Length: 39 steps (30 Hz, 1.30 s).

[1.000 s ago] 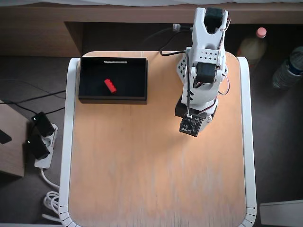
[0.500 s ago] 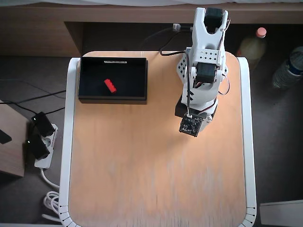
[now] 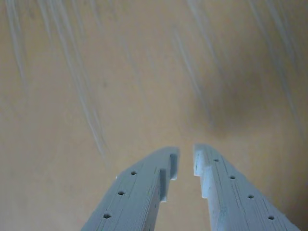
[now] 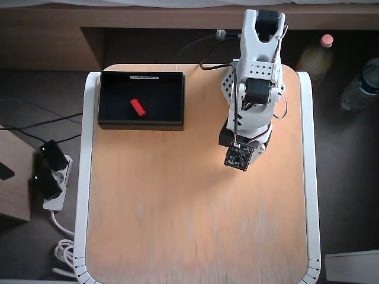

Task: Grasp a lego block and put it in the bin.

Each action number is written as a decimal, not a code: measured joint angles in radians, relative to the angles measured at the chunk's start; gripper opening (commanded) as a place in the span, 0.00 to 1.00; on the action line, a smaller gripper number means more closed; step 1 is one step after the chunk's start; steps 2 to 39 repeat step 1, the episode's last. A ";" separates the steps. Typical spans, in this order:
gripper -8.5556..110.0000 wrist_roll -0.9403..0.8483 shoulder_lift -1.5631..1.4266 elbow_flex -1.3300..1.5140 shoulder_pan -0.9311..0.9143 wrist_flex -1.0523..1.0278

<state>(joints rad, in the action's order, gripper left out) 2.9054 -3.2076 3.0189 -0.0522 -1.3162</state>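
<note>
Looking down: the overhead view shows a light wooden table (image 4: 177,225) with a white rim.
Bin: the bin (image 4: 112,97) is a low black box at the far left corner of the table in the overhead view. A small white label sits on its far rim.
Lego block: the lego block (image 4: 138,107) is small and red. It lies inside the bin, near the middle, turned a bit slanted.
Arm: the white arm (image 4: 254,83) stands at the far edge of the table, toward the right side in the overhead view. It is folded up over its own base.
Gripper: the gripper (image 3: 186,161) shows in the wrist view as two pale fingers coming up from the bottom edge. In the overhead view the arm and the wrist camera hide it.
Jaws: the tips sit close but do not touch. A thin gap stays between them, with nothing in it.
Under the gripper: only bare wood with pale streaks and a soft dark shadow.
Apart: the arm and the bin are well apart.
Beside the table: a power strip (image 4: 50,177) lies on the floor by the left edge, and two bottles (image 4: 361,86) stand past the right edge.
</note>
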 measured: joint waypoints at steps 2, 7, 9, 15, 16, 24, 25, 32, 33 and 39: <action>0.07 0.000 0.000 0.000 0.000 0.000; 0.07 0.000 0.000 0.000 0.000 0.000; 0.07 0.000 0.000 0.000 0.000 0.000; 0.07 0.000 0.000 0.000 0.000 0.000; 0.07 0.000 0.000 0.000 0.000 0.000; 0.07 0.000 0.000 0.000 0.000 0.000; 0.07 0.000 0.000 0.000 0.000 0.000; 0.07 0.000 0.000 0.000 0.000 0.000; 0.07 0.000 0.000 0.000 0.000 0.000; 0.07 0.000 0.000 0.000 0.000 0.000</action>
